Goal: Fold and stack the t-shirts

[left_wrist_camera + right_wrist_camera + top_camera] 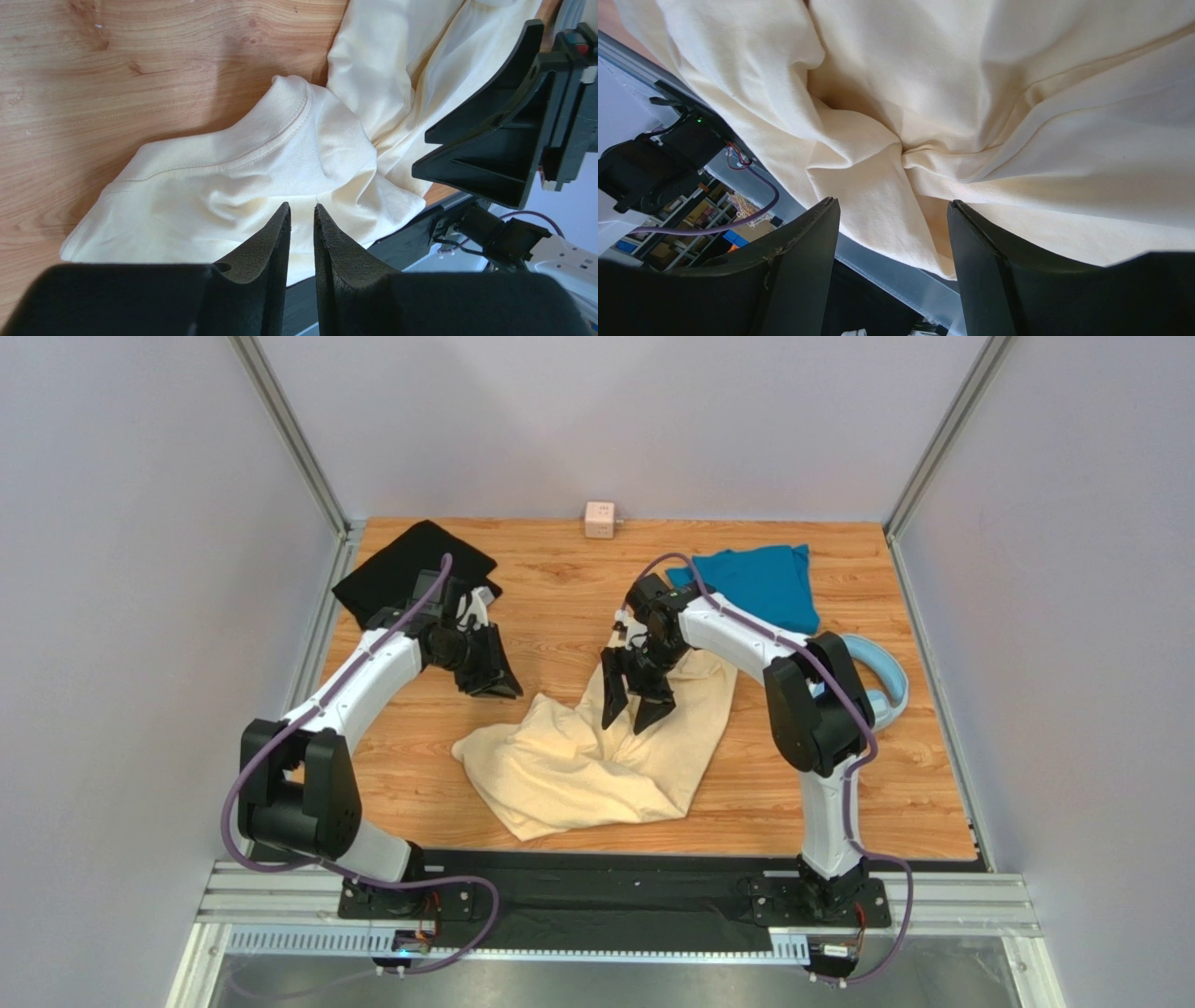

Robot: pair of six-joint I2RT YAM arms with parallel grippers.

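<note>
Three shirts lie on the counter [561,602]. The cream shirt [589,763] sits crumpled directly beneath the right claw [631,711], whose fingers stand apart over a bunched fold, gripping nothing; its long axis runs diagonally, from nearer the left claw [491,676] out past the right one. The left claw, fingers almost together and empty, has the black shirt [407,567] behind it. Beyond the right claw lies the teal shirt [765,581]; headphones [887,686] to its right are half hidden by the elbow
</note>
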